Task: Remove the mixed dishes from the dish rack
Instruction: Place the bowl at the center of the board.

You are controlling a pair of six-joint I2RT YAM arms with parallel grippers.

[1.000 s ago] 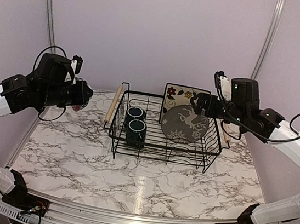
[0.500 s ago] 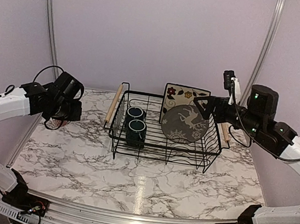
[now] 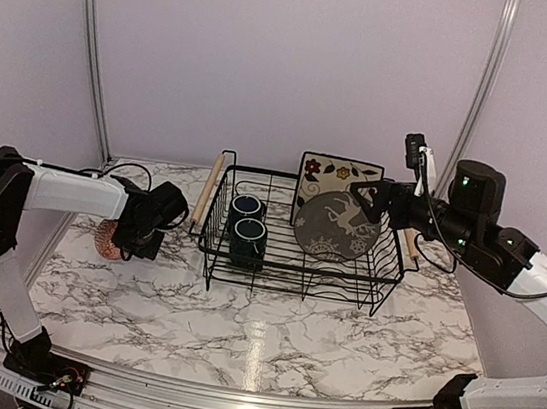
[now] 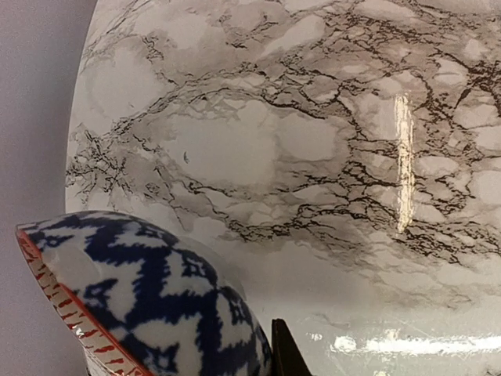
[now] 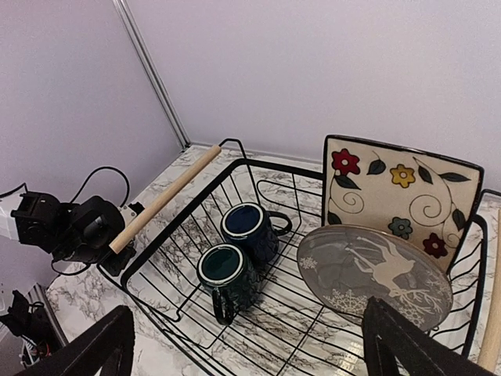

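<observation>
The small bowl (image 3: 107, 240), reddish inside, hangs low over the table's left side with my left gripper (image 3: 136, 235) shut on it. In the left wrist view the bowl (image 4: 141, 298) shows its blue-white outside and is tipped on its side, with one dark fingertip (image 4: 286, 354) beside it. The black wire dish rack (image 3: 385, 280) holds two dark teal mugs (image 3: 246, 208) (image 3: 248, 240), a round grey plate (image 3: 339, 226) and a square floral plate (image 3: 336, 177) leaning behind it. My right gripper (image 3: 370, 197) hovers open above the rack's right part; the right wrist view shows the mugs (image 5: 249, 227) (image 5: 225, 270) and grey plate (image 5: 376, 270) between its fingers (image 5: 86, 348).
The rack has a wooden handle (image 3: 207, 191) on its left short side, close to my left gripper. Marble tabletop (image 3: 258, 324) stretches in front of the rack. Aluminium posts and purple walls bound the back and sides.
My left arm has swung down from shoulder height to just above the table's left side, carrying the bowl. My right arm drew back a little to the right, still open.
</observation>
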